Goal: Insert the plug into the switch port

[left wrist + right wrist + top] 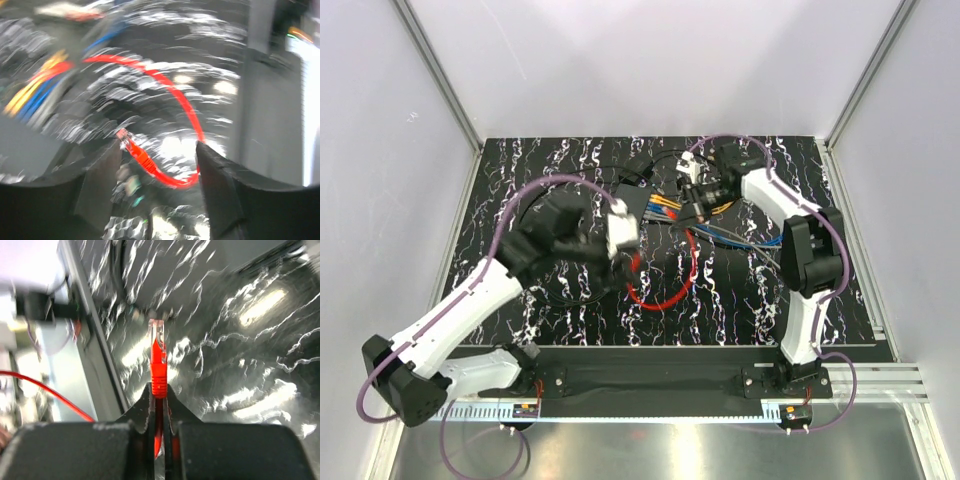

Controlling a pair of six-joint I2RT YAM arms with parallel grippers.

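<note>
My right gripper (159, 390) is shut on a red plug (158, 371), whose clear tip (157, 330) sticks out ahead of the jaws. In the top view the right gripper (696, 204) hovers just right of the black switch (632, 203), which has yellow and blue cables (665, 208) plugged into it. My left gripper (625, 245) is at the switch's near left side. In the blurred left wrist view its jaws stand open and empty (157, 180) over the red cable (172, 97) and its loose second plug (134, 146). The switch's ports are not visible.
The red cable loops over the black marbled mat (570, 300) in front of the switch (660, 298). Black and blue cables (740, 238) trail right under the right arm. White enclosure walls and metal rails (440, 75) surround the mat.
</note>
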